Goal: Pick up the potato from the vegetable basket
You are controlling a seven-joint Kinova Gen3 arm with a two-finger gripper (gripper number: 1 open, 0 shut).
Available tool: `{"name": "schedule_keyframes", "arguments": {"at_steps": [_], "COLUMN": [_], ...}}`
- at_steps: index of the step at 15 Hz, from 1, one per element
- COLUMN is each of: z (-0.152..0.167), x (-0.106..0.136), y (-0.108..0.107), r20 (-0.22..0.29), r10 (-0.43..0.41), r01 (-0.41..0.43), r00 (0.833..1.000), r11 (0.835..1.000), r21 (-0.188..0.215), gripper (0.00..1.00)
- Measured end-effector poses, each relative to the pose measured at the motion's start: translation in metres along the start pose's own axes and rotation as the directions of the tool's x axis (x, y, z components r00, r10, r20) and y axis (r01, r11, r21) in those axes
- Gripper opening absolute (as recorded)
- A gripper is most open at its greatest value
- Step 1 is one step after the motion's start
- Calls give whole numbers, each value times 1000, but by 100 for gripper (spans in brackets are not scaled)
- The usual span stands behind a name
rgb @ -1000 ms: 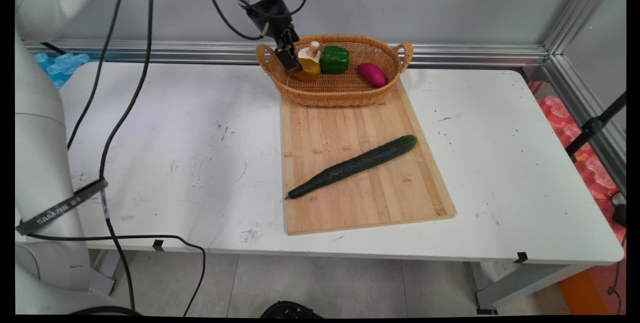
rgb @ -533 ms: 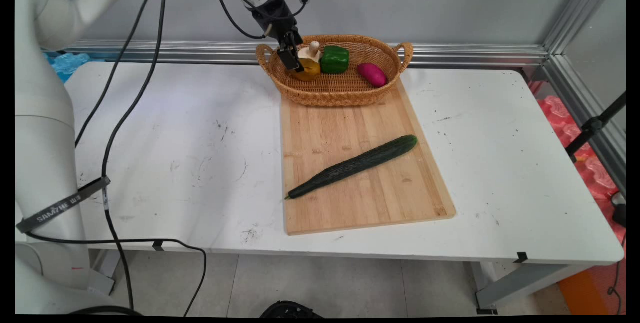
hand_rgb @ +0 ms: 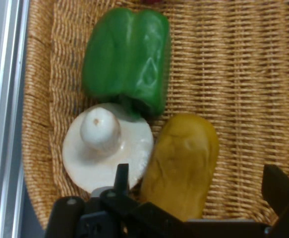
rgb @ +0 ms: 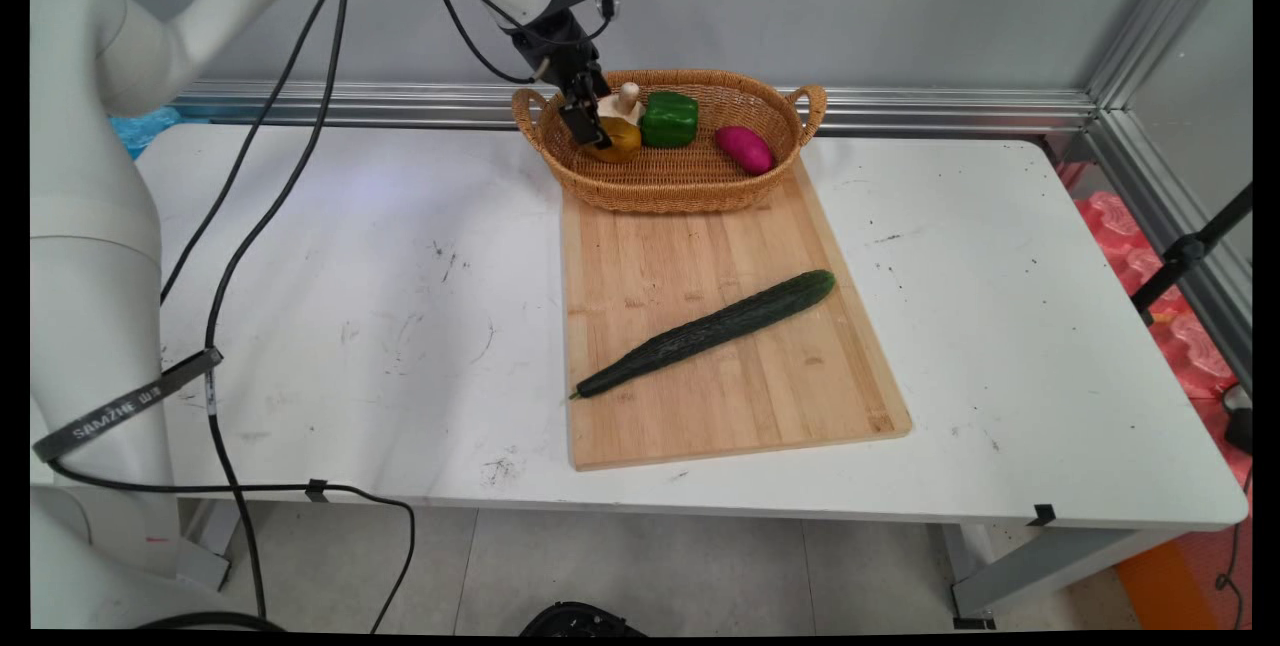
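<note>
Hand view showing the pincer (hand_rgb: 203, 198) hanging with fingers apart and empty over the yellow potato (hand_rgb: 181, 163), straddling it, long axis running away along the view. Lying at the wicker basket's (rgb: 680, 188) left end, beside the mushroom (hand_rgb: 104, 146) and green pepper (hand_rgb: 127, 57), at the tabletop's (rgb: 350, 256) far edge.

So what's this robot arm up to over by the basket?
The white arm has its gripper lowered into the wicker basket at the far end of the cutting board. Its jaws are open on either side of a yellowish potato, not yet closed on it. A mushroom, a green pepper and a purple sweet potato lie alongside. A cucumber lies on the board.
</note>
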Motion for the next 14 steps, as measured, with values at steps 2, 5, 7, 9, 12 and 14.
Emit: {"name": "schedule_keyframes", "arguments": {"at_steps": [2,5,7,9,12,14], "z": [5,14,18,23,30,34], "x": [-2,-5,-6,-7,-9,-10], "y": [-3,-6,-8,-9,-9,-10], "r20": [-8,-20,-25,-30,-35,-35], "r10": [-3,-9,-11,-13,-11,-7], "r01": [3,9,11,13,10,6], "r00": [1000,1000,1000,999,999,999], "r11": [1000,1000,1000,1000,1000,1000], "r21": [-1,-4,-6,-9,-17,-20], "gripper": [100,100,100,100,100,100]}}
